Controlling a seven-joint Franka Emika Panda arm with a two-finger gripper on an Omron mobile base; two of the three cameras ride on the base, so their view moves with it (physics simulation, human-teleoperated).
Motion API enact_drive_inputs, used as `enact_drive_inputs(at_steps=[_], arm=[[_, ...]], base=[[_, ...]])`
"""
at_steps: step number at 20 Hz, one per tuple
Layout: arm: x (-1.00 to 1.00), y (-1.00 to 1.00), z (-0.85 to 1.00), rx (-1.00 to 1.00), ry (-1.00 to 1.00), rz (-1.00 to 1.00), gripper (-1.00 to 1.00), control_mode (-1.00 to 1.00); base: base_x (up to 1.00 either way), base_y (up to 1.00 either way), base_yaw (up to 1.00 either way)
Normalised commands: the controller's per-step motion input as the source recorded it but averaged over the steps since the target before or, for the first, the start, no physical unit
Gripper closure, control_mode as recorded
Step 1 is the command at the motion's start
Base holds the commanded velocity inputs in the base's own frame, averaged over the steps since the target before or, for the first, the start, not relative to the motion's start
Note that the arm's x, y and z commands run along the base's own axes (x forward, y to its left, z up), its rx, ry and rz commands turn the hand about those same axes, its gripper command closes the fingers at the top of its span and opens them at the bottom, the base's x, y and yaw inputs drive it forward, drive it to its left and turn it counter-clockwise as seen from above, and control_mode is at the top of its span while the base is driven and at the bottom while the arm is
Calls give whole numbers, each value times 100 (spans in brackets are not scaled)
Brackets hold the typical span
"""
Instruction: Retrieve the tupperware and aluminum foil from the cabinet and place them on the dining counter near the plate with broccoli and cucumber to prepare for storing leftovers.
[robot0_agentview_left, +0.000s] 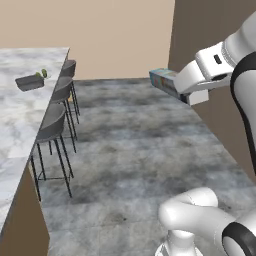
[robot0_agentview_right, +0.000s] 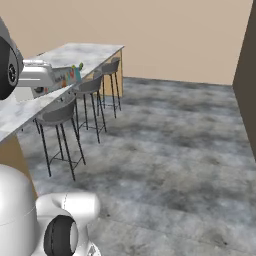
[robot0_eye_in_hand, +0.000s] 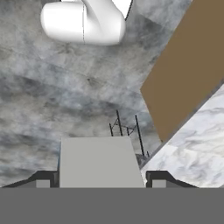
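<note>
My gripper is shut on the aluminum foil, a long box with a colourful printed side, held level in the air above the floor. The right base view shows the foil sticking out of the hand toward the dining counter. From the hand view, the foil is a grey slab between the two fingertips. A dark container with green vegetables beside it rests on the marble counter at the far left. The tupperware is that dark container.
Three grey bar stools line the counter's edge between the arm and the counter top. A tall brown cabinet wall stands on the right. Open grey floor lies in the middle.
</note>
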Motion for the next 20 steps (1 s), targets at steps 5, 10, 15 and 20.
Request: enact_drive_inputs(at_steps=[5, 10, 15, 20], arm=[[0, 0, 0, 0, 0, 0, 100, 100], [0, 0, 0, 0, 0, 0, 100, 100], [0, 0, 0, 0, 0, 0, 100, 100], [0, 0, 0, 0, 0, 0, 100, 100]], base=[[100, -55, 31], [100, -56, 31], [100, -54, 32], [100, -52, 32]])
